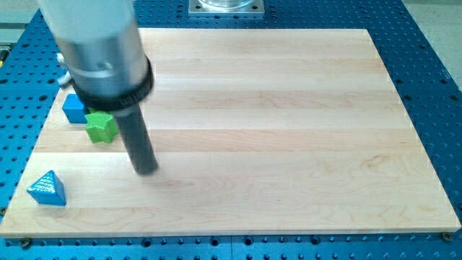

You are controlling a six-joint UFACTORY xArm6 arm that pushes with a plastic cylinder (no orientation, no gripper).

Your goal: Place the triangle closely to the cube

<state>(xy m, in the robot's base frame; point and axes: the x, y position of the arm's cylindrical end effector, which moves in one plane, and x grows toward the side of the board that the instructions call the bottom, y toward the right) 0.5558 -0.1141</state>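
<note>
A blue triangle [48,188] lies near the board's bottom-left corner. A blue cube [73,108] sits at the view's left, partly hidden behind the arm's grey housing. A green star-shaped block [101,127] touches the cube on its lower right. My tip [146,169] rests on the board, to the right of the triangle and below and to the right of the green star, touching no block.
The wooden board [289,130] lies on a blue perforated table [433,65]. The arm's grey housing [101,43] fills the view's top left. A metal base plate [227,6] stands at the view's top centre.
</note>
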